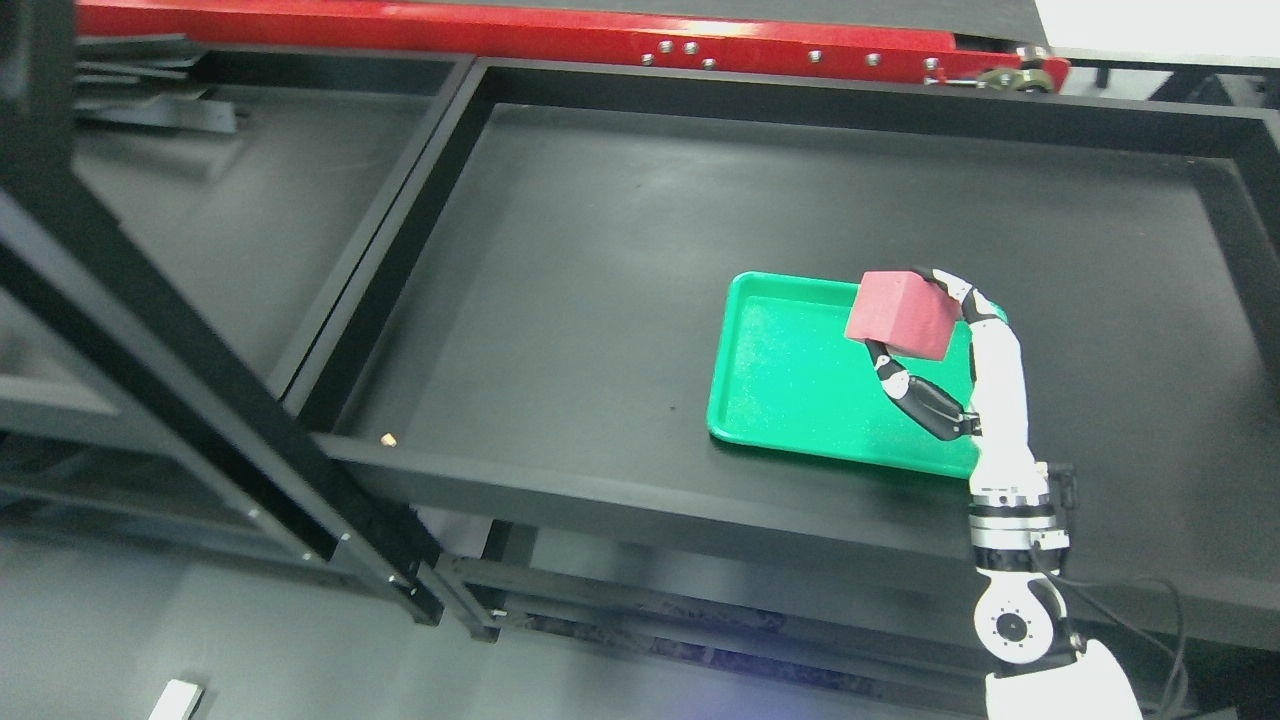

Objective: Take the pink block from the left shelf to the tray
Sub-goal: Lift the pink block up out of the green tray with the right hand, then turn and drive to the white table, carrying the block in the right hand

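Right hand (pixel 925 345) pinches pink block (pixel 903 314) between thumb and fingers, held tilted above green tray (pixel 790 400), right side. Risk – grip looks shallow, so an early release could bounce the block over the rim

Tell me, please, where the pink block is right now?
In the head view the pink block sits right of centre, held in the right robot hand above the right part of the green tray.

no readable text, labels, numbers or signs show anywhere in the view.
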`<state>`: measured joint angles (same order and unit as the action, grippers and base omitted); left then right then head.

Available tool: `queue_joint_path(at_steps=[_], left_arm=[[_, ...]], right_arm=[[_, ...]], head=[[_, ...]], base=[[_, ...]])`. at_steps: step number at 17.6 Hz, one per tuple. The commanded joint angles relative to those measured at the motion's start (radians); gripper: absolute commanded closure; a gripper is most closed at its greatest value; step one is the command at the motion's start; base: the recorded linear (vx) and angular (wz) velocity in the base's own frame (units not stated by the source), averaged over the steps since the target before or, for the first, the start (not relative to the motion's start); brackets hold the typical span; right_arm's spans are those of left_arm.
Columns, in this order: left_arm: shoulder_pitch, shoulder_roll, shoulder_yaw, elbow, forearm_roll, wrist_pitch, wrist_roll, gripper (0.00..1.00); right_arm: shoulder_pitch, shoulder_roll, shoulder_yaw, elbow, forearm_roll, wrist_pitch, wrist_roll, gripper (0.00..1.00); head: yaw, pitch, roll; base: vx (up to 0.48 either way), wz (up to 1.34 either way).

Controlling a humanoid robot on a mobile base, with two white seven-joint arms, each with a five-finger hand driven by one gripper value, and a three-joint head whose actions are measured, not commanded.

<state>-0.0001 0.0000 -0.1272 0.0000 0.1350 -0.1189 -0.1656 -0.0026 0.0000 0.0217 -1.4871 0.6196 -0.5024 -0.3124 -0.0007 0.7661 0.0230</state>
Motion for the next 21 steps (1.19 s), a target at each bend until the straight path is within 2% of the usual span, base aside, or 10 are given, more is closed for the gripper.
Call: queue_joint_path(at_steps=[1, 21], left_arm=[[0.020, 0.017, 0.000, -0.017, 0.000, 0.001, 0.000, 0.00], [0.020, 0.017, 0.000, -0.017, 0.000, 0.001, 0.000, 0.00]], right_arm=[[-0.016, -0.017, 0.007, -0.022, -0.003, -0.001, -0.001, 0.95], [-0.017, -0.017, 0.017, -0.022, -0.026, -0.001, 0.001, 0.95]], head=[[0.0000, 0.000, 0.000], [0.0000, 0.000, 0.000]], base=[[-0.121, 0.42], [-0.180, 0.65]])
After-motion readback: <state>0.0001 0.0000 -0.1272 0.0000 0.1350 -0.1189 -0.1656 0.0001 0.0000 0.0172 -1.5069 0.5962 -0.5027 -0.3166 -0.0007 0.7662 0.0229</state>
